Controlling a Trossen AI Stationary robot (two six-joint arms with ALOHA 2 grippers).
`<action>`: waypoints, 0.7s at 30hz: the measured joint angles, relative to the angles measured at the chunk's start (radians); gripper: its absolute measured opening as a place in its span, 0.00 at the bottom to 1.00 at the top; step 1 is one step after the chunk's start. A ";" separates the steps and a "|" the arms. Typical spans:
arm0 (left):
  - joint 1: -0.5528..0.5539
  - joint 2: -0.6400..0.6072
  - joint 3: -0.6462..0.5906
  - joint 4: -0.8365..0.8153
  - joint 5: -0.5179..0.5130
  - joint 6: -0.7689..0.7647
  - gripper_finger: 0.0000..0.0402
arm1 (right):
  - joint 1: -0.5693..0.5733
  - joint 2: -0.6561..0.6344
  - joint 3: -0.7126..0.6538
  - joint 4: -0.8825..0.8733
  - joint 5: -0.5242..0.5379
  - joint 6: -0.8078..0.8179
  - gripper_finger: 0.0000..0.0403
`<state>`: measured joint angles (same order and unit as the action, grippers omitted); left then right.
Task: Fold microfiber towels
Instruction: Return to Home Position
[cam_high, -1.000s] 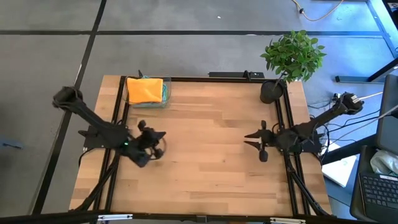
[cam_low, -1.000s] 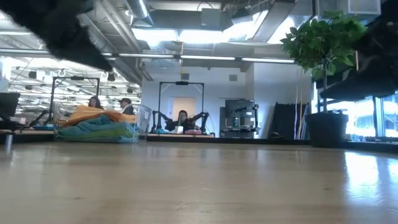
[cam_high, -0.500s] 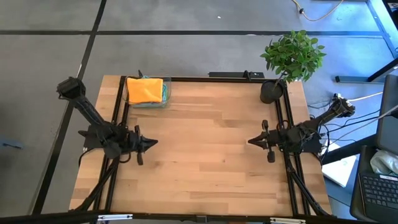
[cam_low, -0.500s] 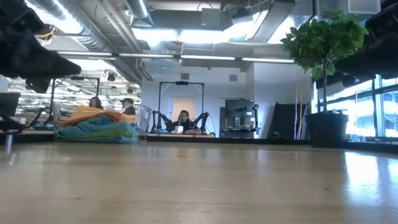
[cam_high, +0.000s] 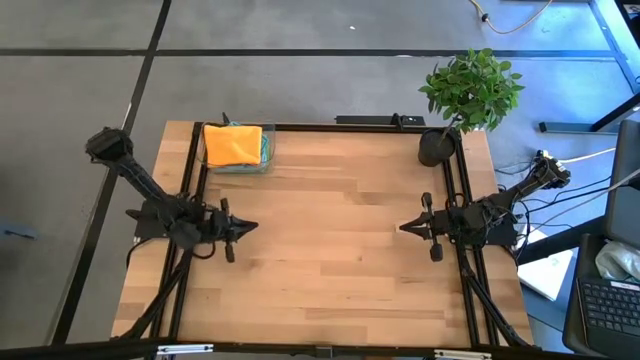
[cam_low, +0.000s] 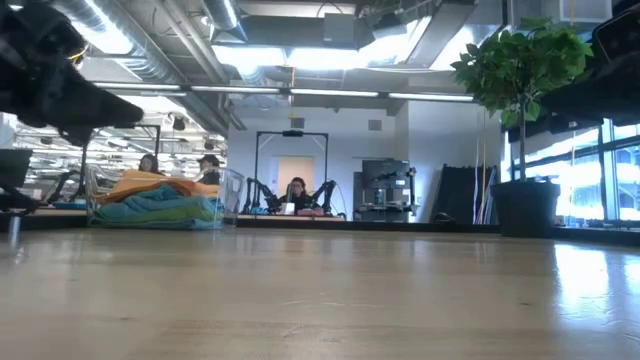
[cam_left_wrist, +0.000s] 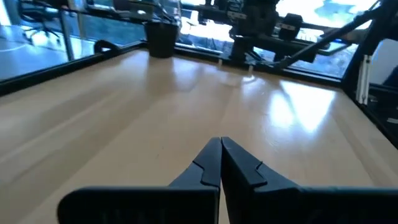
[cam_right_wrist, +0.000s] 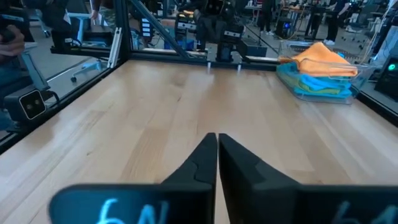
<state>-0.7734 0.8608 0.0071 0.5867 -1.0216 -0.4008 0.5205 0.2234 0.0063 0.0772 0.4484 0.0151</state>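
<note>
Left gripper (cam_high: 245, 227) and right gripper (cam_high: 403, 228): fingers clenched, empty. Microfiber towels (cam_high: 233, 143) sit in the bin (cam_high: 267, 152), well beyond the fingertips; a stray swing could disturb them.

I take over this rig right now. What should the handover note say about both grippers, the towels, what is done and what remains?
Left gripper: shut, empty, above the left side of the table.
Right gripper: shut, empty, above the right side.
Towels: stacked in the transparent bin at the far left corner. The orange towel lies on top, with teal and blue layers under it. The exact count cannot be seen.
Done: folding and stacking look complete, and no towel lies loose on the wood.
Left: probably nothing to fold; only let both arms settle at home.
</note>
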 joint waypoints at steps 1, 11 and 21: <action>0.046 0.004 0.000 0.019 0.053 0.018 0.00 | 0.000 0.000 0.000 0.000 0.000 -0.001 0.05; 0.426 -0.022 0.000 0.037 0.485 0.207 0.00 | 0.000 -0.019 0.000 0.003 0.066 -0.024 0.02; 0.478 -0.583 0.001 -0.517 0.521 0.197 0.00 | 0.071 -0.185 0.078 -0.289 0.109 0.022 0.01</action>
<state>-0.2957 0.2779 0.0078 0.0698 -0.5005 -0.2042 0.5915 0.0385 0.0843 -0.2117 0.5573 0.0370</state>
